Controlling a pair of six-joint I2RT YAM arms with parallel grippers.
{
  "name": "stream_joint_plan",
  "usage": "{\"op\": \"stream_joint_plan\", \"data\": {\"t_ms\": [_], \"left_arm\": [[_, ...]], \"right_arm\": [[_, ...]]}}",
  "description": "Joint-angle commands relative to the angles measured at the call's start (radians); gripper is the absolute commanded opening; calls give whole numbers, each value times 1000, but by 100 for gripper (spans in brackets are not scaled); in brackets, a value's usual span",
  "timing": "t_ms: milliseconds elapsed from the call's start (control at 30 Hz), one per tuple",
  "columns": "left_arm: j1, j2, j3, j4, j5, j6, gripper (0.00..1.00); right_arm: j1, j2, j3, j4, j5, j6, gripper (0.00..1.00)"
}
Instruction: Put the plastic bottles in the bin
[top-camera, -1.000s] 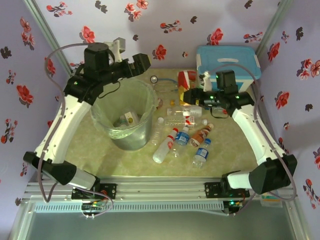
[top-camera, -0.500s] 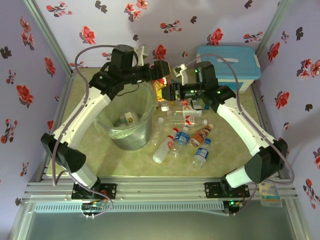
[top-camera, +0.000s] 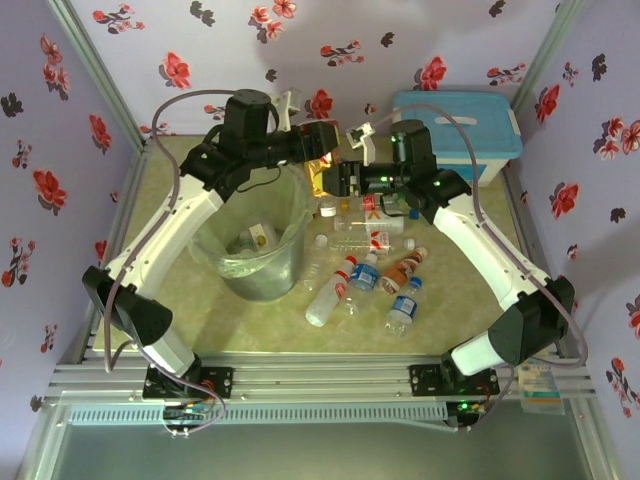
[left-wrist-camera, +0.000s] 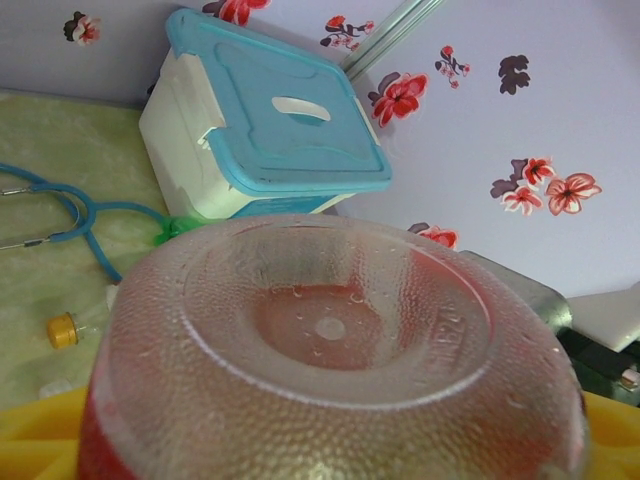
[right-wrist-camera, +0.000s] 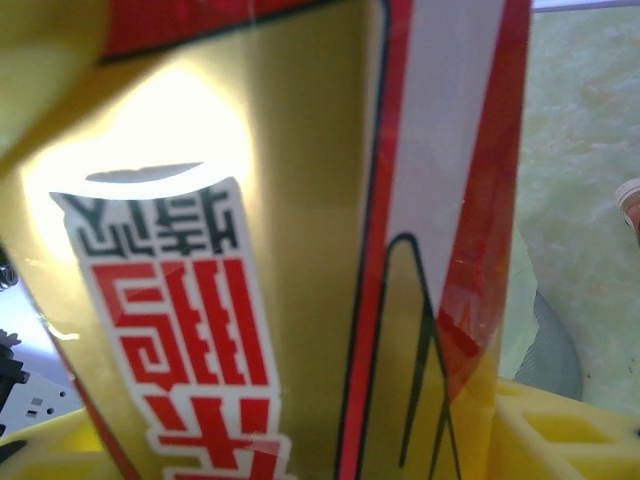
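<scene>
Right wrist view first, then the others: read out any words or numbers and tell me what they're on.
Label on the held bottle: red and black Chinese characters, upside down, none I can read with certainty.
Held bottle's base: faint embossed marks, too blurred to read.
Loose bottles on the table: labels too small to read.

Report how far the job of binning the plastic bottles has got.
Done: at least one small bottle lies inside the round translucent grey bin. In hand: a red-and-yellow-labelled bottle is held aloft between the left gripper and the right gripper, beside the bin's far rim, not yet dropped. Left: roughly eight small plastic bottles lie on the pale green table right of the bin.
</scene>
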Motion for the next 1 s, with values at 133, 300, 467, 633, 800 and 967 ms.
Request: {"op": "stream_joint_plan", "data": {"t_ms": [133, 300, 467, 633, 800, 967], "left_arm": [[6, 26, 41, 43, 20, -16, 67], [30, 24, 73, 23, 20, -1, 67], [85, 0, 144, -36, 23, 43, 67], [211, -94, 127, -14, 131, 51, 65], [335, -178, 128, -266, 94, 189, 56], [337, -192, 100, -523, -114, 340, 37]], "right_arm": [[-5, -41, 6, 31, 64, -22, 98], [-35, -90, -12, 49, 113, 2, 99], [-124, -179, -103, 129, 144, 76, 99], [-202, -238, -179, 118, 219, 97, 99], [-231, -251, -216, 54, 317, 89, 99], [-238, -227, -206, -101, 517, 72, 99]]}}
